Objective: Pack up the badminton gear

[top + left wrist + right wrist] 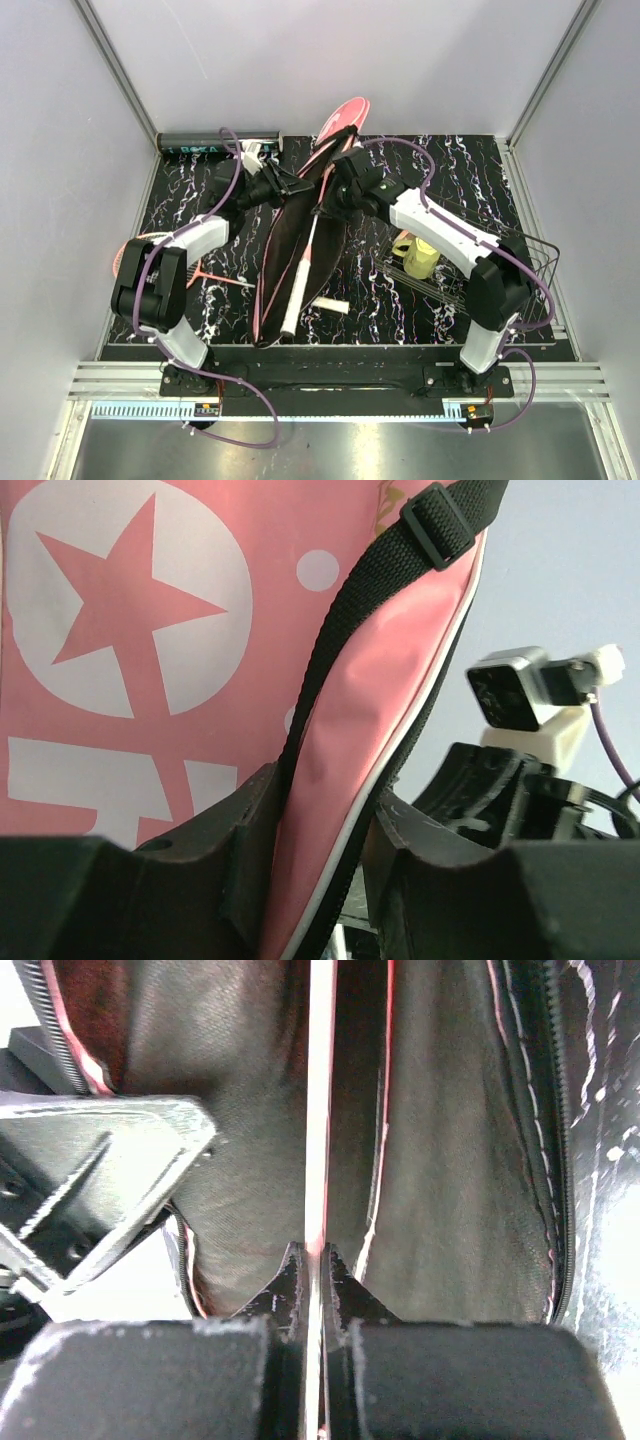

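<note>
Above the black marbled surface (460,170) the pink racquet cover (283,240) is held up unzipped. Its long axis runs from near-left to far-right, and its rounded head end is up against the far wall. One racquet (292,305) lies along that same axis inside the opening, its white handle at the near end; its head is hidden under the arms. The left claw (320,820) is clamped on the cover's left edge beside the black strap (330,660), apparently holding the mouth open. The right claw (320,1260), just right of it, is pinched almost fully closed on the racquet's thin shaft. The coming push probably has to follow the cover's axis, far and rightward. The second racquet (135,255) lies well to the left, under the left arm.
</note>
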You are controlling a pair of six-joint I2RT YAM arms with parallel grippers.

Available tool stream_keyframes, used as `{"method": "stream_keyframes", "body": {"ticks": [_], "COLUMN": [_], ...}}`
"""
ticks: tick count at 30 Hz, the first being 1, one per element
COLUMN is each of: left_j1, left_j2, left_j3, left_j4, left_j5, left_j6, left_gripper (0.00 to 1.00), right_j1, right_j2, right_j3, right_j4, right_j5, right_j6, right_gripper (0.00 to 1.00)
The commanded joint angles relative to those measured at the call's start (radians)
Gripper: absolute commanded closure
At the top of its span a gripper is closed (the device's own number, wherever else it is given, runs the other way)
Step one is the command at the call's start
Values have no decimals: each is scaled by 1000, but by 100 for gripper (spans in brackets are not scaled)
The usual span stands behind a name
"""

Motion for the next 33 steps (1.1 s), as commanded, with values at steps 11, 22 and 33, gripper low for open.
{"method": "stream_keyframes", "body": {"ticks": [11,22,33], "left_j1": [-15,34,136], "left_j2": [135,202,41], "left_j3": [103,5,46], "left_j4": [296,755,122], "left_j5": [272,289,214], "left_j6": [-341,-656,-209], "left_gripper": [100,100,100], "right_j1": [32,98,96], "right_j2": [265,360,-3], "right_j3": [291,314,144], "right_j4": [4,91,65], "right_j5": [718,750,130], "right_j6": [-105,-258,-740], "right_gripper": [100,91,20]}}
